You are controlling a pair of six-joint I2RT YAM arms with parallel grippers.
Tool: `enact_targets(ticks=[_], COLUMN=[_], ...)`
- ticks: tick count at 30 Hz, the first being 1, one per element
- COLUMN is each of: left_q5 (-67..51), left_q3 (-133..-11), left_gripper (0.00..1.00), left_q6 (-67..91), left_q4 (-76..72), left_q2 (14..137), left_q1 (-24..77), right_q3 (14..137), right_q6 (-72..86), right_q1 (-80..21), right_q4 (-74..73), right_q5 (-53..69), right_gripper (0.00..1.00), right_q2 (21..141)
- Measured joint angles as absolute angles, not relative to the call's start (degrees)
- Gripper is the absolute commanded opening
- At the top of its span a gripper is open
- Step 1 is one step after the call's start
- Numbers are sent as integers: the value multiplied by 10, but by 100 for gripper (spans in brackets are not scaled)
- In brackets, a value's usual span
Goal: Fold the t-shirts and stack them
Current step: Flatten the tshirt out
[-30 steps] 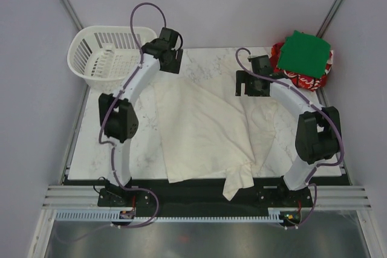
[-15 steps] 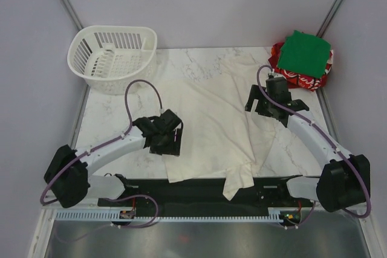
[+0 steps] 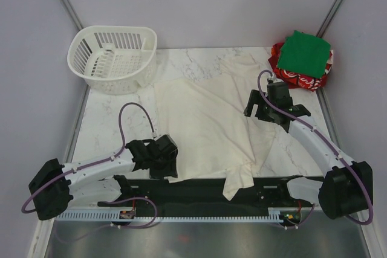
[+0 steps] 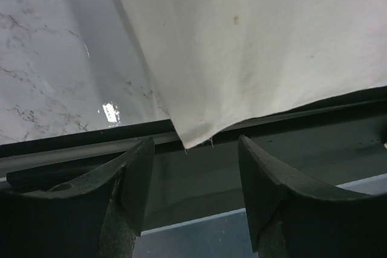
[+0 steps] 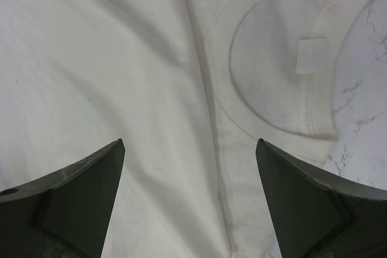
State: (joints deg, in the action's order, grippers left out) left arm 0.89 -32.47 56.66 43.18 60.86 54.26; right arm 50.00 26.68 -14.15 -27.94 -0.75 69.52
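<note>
Showing cream t-shirt (image 3: 202,128) lying spread and unfolded across desk (image 3: 112,119), hem corner (image 4: 187,143) overhanging near edge. Showing green t-shirt (image 3: 306,51) folded, resting atop red t-shirt (image 3: 300,80) at far right corner, red one looking bunched rather than squared. Judging task partway: cream one needing folding, then stacking. Holding left fingers (image 4: 130,179) parted, empty, flanking hem corner without touching. Holding right fingers (image 5: 78,191) spread wide, empty, hovering over cloth beside collar (image 5: 284,83).
</note>
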Motion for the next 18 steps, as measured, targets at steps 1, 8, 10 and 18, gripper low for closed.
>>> enact_targets(ticks=[1,8,10,18], left_q5=[8,9,10,20], left_q3=[-319,-295,-293,-291], left_gripper=[63,56,50,2], left_q6=[576,615,618,619], left_q4=[428,396,384,359], left_q2=[608,620,633,667], left_q1=[550,575,576,580], right_q3=[500,496,495,491], right_q6=[266,257,254,245], right_q1=[-142,-142,-142,-142], right_q4=[-279,-281,-284,-295], right_q5=[-7,-7,-7,-11], right_gripper=[98,98,98,98], right_q2=[694,685,684,681])
